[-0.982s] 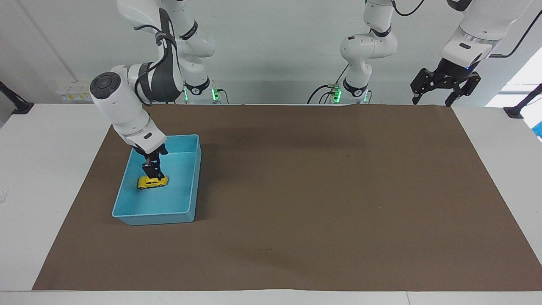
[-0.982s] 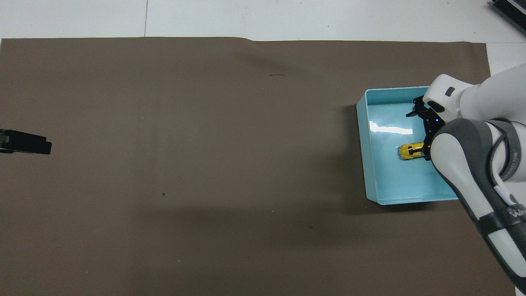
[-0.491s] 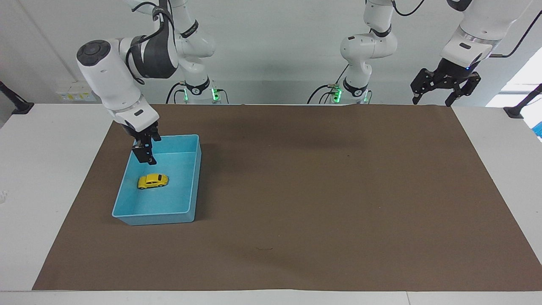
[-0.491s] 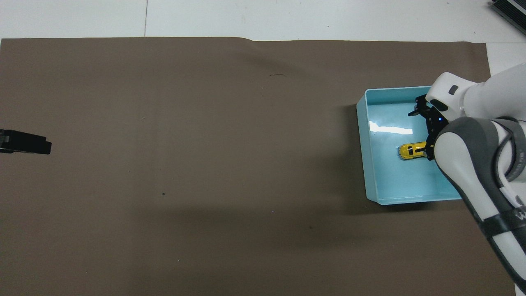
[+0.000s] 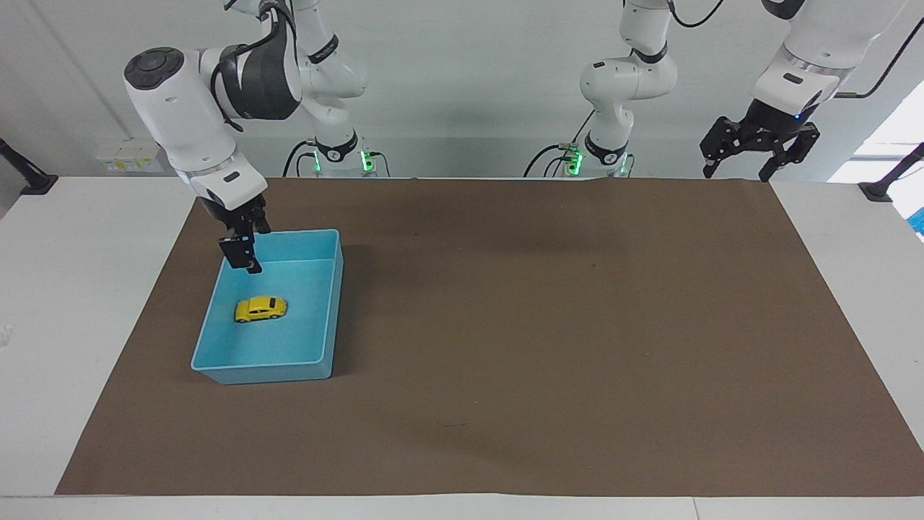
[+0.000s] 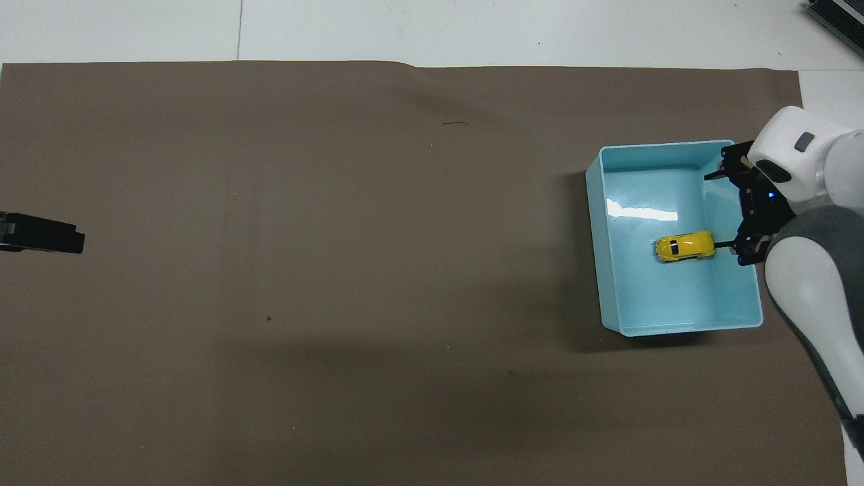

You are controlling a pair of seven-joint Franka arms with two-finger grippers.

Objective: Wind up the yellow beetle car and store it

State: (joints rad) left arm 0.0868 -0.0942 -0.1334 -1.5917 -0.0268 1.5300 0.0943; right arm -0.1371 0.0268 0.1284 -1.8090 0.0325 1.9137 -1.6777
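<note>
The yellow beetle car point(image 5: 260, 309) point(image 6: 684, 246) stands on its wheels on the floor of the light-blue bin point(image 5: 263, 372) point(image 6: 594, 236), with nothing touching it. My right gripper point(image 5: 242, 256) point(image 6: 732, 212) hangs open and empty above the bin, over the wall toward the right arm's end of the table, well clear of the car. My left gripper point(image 5: 742, 170) waits open and empty, raised over the middle of the mat's edge at the left arm's end. In the overhead view only the left gripper's dark tip point(image 6: 42, 241) shows at the picture's edge.
A brown mat point(image 5: 548, 339) point(image 6: 337, 270) covers most of the white table point(image 5: 65, 303). The bin sits on the mat toward the right arm's end. Nothing else lies on the mat.
My right gripper has risen from just over the car and drawn back toward the bin's wall. The car stays where it was in the bin. The left arm has not moved.
</note>
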